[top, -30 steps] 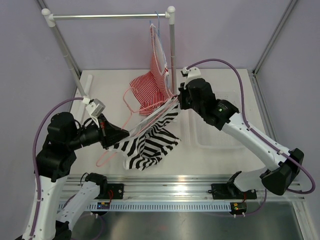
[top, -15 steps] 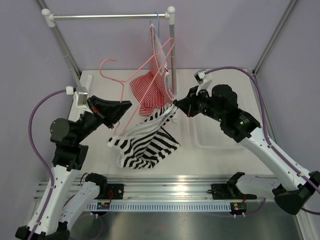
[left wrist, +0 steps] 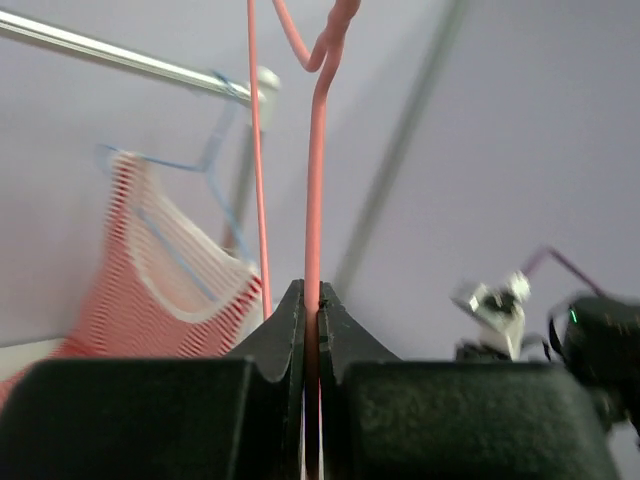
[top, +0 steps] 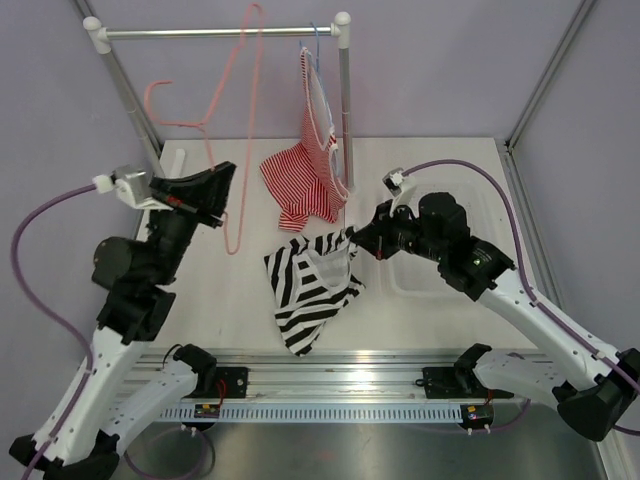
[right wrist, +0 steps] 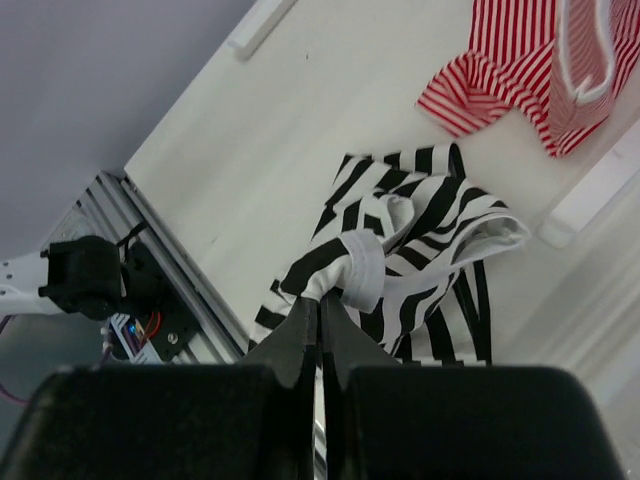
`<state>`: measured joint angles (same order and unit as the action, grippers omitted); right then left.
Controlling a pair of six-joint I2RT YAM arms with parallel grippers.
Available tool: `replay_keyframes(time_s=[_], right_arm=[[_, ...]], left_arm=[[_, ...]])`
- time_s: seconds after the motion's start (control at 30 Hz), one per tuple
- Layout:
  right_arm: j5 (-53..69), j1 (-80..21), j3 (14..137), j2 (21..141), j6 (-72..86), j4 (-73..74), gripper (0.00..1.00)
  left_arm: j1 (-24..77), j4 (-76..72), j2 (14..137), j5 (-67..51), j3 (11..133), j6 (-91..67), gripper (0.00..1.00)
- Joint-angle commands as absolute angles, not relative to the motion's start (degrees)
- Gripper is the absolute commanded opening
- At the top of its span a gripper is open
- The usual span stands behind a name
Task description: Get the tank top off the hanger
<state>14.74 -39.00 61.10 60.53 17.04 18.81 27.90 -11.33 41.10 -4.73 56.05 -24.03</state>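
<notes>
Left gripper [top: 222,185]: clamped tight on the thin pink wire hanger [left wrist: 313,200], and it's shot up from well above the table to the upper left of the overhead frame!
Hanger: bare now. A second ago the striped cloth was stretched along it; now its wire stands tall, the top reaching past the metal rail [top: 200,33], the hook curling at far upper left.
Tank top [top: 310,290]: the soft black-and-white striped top with pale edging is off the wire. It hangs in a bunch at the centre of the frame, its lower end draped on the white table [top: 450,180].
Right gripper [top: 350,238]: just right of centre, fingers pinched shut on the tank top's pale edging, holding the upper end aloft.
Behind: the small red-and-white striped top [top: 300,185] sits where it was, on its blue hanger [top: 315,40] at the rail's right end.
Verdict: cloth and hanger are well apart, so the removal looks done. I'd say only setting both down remains.
</notes>
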Motion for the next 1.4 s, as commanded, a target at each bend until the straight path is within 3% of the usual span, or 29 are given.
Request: replay_keyframes(time_s=[0.0, 0.07, 0.1, 0.13, 0.17, 0.2, 0.23, 0.47, 0.63, 1.03, 1.37], right_arm=[[16.7, -41.38, 53.65, 60.81, 21.26, 11.7, 0.0], [16.18, -43.58, 52.12, 62.22, 21.97, 9.33, 0.02], [14.87, -44.9, 52.12, 63.27, 21.97, 9.4, 0.3], [12.94, -47.78, 52.55, 63.72, 21.71, 10.01, 0.52], [9.35, -48.77, 53.17, 63.98, 21.36, 12.02, 0.66], [7.84, -49.56, 54.48, 64.16, 21.27, 13.17, 0.91], [6.6, -49.57, 55.28, 64.16, 21.27, 14.49, 0.99], [-6.84, -49.57, 62.84, 57.85, 21.1, 28.82, 0.99], [-6.06, -49.57, 63.55, 53.45, 21.62, 33.31, 0.99], [-9.58, -49.57, 62.05, 47.55, 21.88, 37.62, 1.0], [-2.81, -49.57, 61.79, 47.29, 20.21, 36.47, 0.99]], left_arm=[[28.04, 5.73, 35.08, 15.97, 60.38, -19.95, 0.0], [27.95, 11.22, 31.83, 17.75, 59.59, -19.78, 0.0], [27.95, 16.64, 30.51, 20.28, 58.72, -20.21, 0.0], [27.95, 19.22, 29.37, 21.61, 58.36, -20.56, 0.0], [27.95, 21.77, 27.88, 22.84, 58.19, -20.74, 0.0], [27.95, 26.67, 27.43, 24.94, 58.62, -21.87, 0.0], [27.95, 29.15, 27.42, 25.57, 59.15, -22.58, 0.0], [27.95, 37.89, 39.62, 20.4, 64.86, -24.26, 0.0], [26.11, 37.53, 52.71, 18.38, 74.0, -20.4, 0.0], [11.97, 30.58, 74.6, -5.35, 100.62, -15.56, 0.0], [8.44, 35.59, 93.24, -9.15, 122.93, -13.27, 0.0]])
